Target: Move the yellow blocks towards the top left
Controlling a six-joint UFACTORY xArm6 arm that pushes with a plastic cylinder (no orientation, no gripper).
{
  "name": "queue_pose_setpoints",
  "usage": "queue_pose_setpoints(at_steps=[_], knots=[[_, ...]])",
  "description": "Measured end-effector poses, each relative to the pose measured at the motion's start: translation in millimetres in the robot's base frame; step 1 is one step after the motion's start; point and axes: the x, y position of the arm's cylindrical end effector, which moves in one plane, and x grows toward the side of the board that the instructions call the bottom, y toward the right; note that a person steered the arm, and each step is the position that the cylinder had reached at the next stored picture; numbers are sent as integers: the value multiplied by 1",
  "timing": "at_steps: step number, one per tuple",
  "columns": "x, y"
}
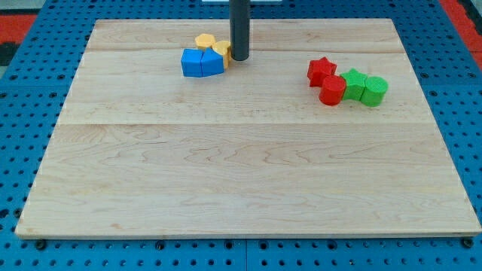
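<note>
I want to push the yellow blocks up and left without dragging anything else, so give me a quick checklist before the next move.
1. My tip at the right side of the yellow blocks: ok.
2. Tip actually touching the right yellow block: cannot tell.
3. Yellow blocks free of neighbours: not ok, the blue blocks sit against them.
4. Bare board toward the top left: ok.
5. Red blocks and green blocks well away: ok.
</note>
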Motion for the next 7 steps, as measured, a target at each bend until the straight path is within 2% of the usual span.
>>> queue_pose_setpoints(at_steps=[1, 2, 3, 5, 6, 7], knots=[[-9, -52], [-26, -74], [-1, -56], [5, -161], [9, -103], [-30, -54]])
